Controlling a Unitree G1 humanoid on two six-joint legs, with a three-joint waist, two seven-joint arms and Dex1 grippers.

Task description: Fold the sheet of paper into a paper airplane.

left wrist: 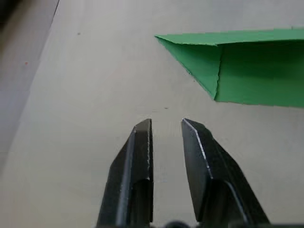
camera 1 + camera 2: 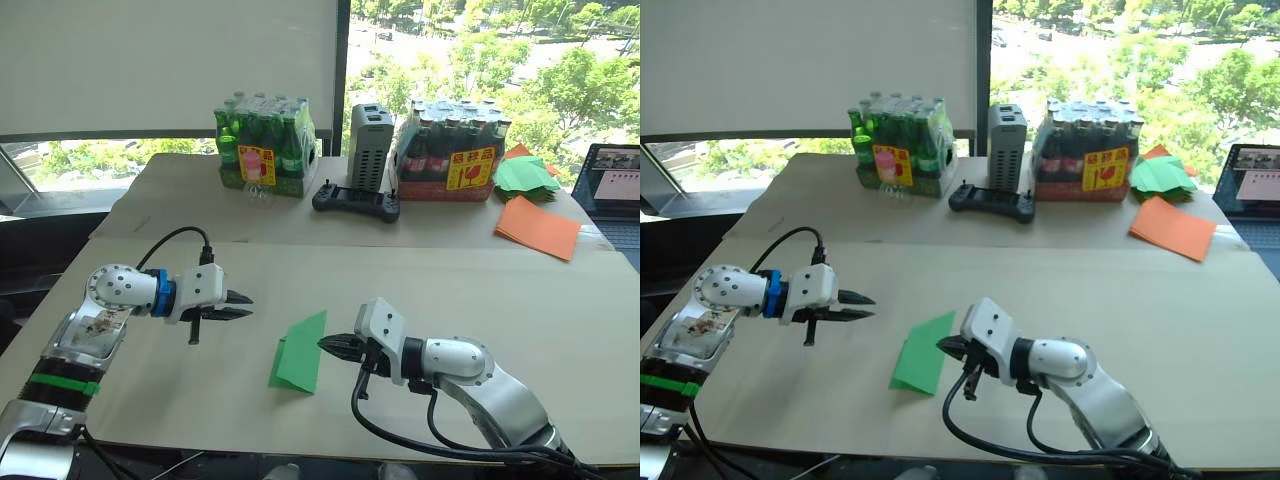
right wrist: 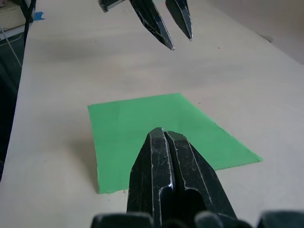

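I have the sheet of paper near the front of the table, between my two grippers; it is bright green and folded, one flap lying flat and another panel rising at a slant from the crease, so it stands like a low tent; the left wrist view shows a pointed corner with a folded edge facing that gripper.

My right gripper sits at the paper's right edge, fingertips pressed together; in the right wrist view the closed tips lie over the middle of the green panel, but I cannot tell whether any paper is caught between them.

My left gripper hangs above the table just beyond the paper's left side, apart from it; its two black fingers are spread a little, with bare table showing through the gap, and they hold nothing.

Well behind, at the far edge, stand a pack of green bottles, a grey box and a pack of dark bottles, with a black controller lying in front; to the right lie orange sheets and a green paper stack; a laptop sits at the far right.
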